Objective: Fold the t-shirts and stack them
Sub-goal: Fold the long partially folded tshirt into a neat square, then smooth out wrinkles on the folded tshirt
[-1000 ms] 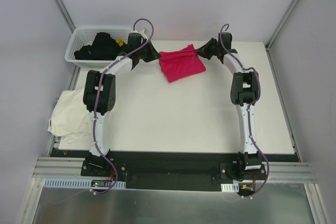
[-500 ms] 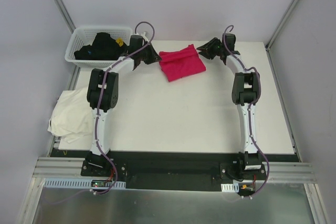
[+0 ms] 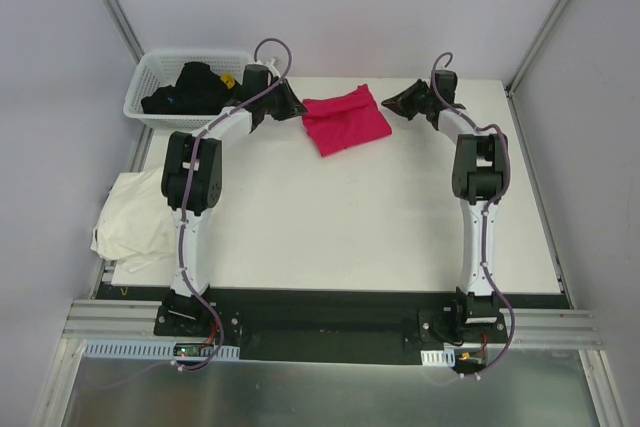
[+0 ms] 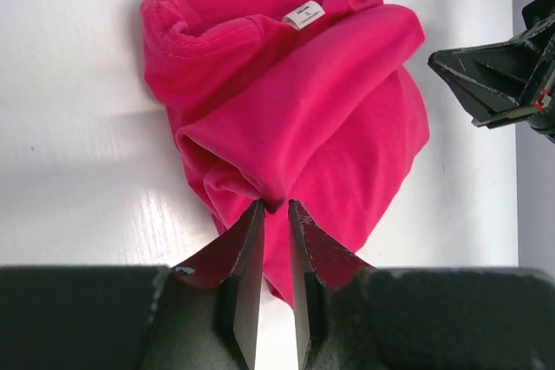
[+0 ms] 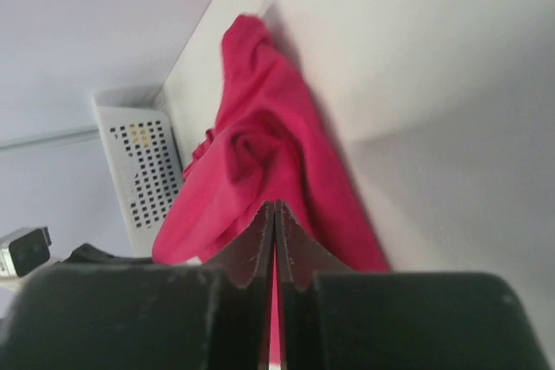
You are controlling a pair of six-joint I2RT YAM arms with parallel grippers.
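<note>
The magenta t-shirt (image 4: pixel 303 101) lies folded in soft, rumpled layers on the smooth white bench (image 3: pixel 350 217), upper middle of the overhead view. The print on its small white neck tag (image 4: pixel 303 15) is too small to read. The cream t-shirt (image 3: pixel 135 217) slumps over the bench's left edge. The left gripper (image 4: pixel 276 205) fingers stand slightly apart at a magenta fold; the right gripper (image 5: pixel 274 207) fingers are pressed together.

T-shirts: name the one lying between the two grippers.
The magenta-red t-shirt, bunched at the far middle of the table, with the left gripper at one side and the right gripper at the other. The cream-white t-shirt hangs over the table's left edge.
</note>
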